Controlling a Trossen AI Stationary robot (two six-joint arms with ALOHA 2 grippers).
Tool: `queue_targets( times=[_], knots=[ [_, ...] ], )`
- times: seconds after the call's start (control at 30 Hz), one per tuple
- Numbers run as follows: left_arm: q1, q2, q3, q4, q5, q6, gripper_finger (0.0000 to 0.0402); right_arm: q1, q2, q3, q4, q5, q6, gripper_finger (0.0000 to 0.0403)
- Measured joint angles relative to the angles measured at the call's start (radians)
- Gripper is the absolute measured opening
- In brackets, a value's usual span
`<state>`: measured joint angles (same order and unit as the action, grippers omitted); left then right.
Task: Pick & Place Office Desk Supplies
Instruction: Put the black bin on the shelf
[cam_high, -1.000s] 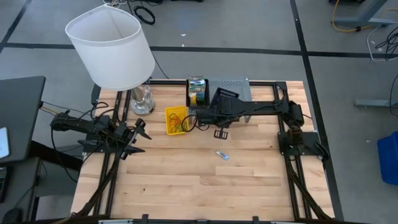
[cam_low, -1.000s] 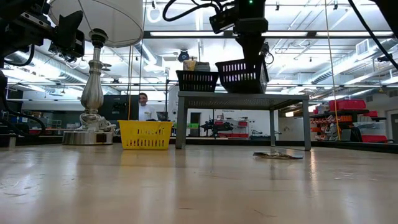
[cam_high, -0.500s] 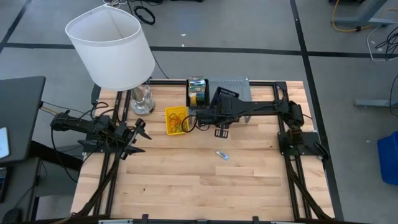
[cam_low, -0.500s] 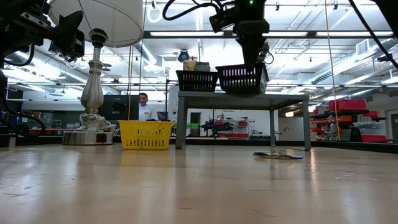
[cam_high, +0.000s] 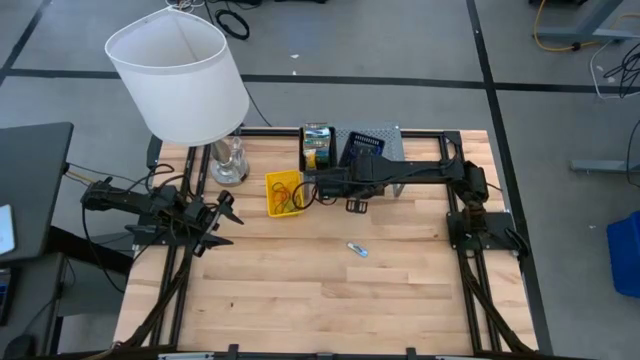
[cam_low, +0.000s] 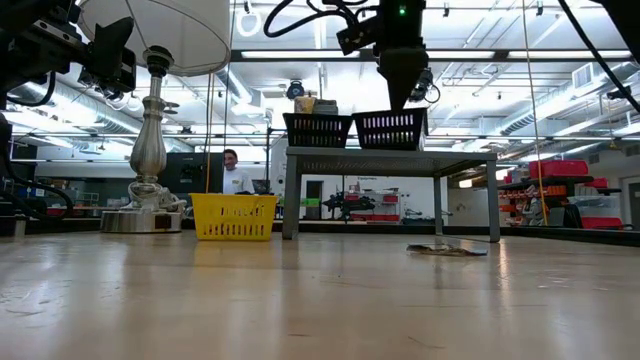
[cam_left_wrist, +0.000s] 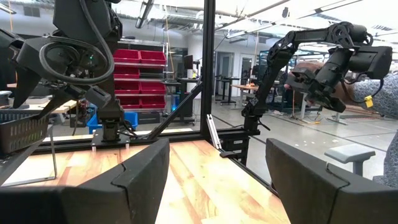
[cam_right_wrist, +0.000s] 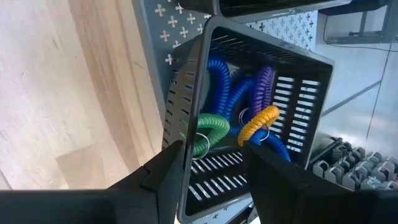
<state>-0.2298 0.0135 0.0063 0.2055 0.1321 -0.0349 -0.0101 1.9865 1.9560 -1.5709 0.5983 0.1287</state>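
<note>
A black slotted basket (cam_right_wrist: 261, 124) holding blue, green, purple and orange coiled bands stands level on a grey perforated stand (cam_high: 385, 142), also seen in the low view (cam_low: 390, 128). My right gripper (cam_right_wrist: 214, 186) hovers at its rim, open and slanting down, one finger outside the basket's near wall (cam_right_wrist: 189, 118) and one inside, with a gap showing. A second black basket (cam_high: 318, 148) with yellow-green boxes stands beside it. A yellow basket (cam_high: 283, 193) with bands rests on the table. My left gripper (cam_high: 225, 213) waits open at the table's left.
A tall lamp with a big white shade (cam_high: 180, 80) stands at the far left, its base (cam_high: 228, 160) near the yellow basket. A small pale item (cam_high: 357, 249) lies on the wood toward the middle. The near half of the table is bare wood.
The black basket with the bands, tilted a second ago with one side raised under my right gripper, has come down and now stands level on the grey stand. My right gripper has stayed over it and turned at the wrist.
</note>
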Motion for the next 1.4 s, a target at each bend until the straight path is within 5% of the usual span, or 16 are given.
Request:
queue_targets(
  times=[1.03, 1.13, 1.27, 1.4],
  knots=[
    [0.0, 0.0, 0.0, 0.0, 0.0, 0.0, 0.0268, 0.17, 0.0, 0.0, 0.0, 0.058, 0.193, 0.0168],
    [0.0, 0.0, 0.0, 0.0, 0.0, 0.0, 0.0268, 0.192, 0.0, 0.0, 0.0, 0.031, 0.299, 0.0132],
    [0.0, 0.0, 0.0, 0.0, 0.0, 0.0, 0.0268, 0.193, 0.0, 0.0, 0.0, -0.009, 0.38, 0.0026],
    [0.0, 0.0, 0.0, 0.0, 0.0, 0.0, 0.0268, 0.187, 0.0, 0.0, 0.0, -0.017, 0.445, 0.0008]
  ],
)
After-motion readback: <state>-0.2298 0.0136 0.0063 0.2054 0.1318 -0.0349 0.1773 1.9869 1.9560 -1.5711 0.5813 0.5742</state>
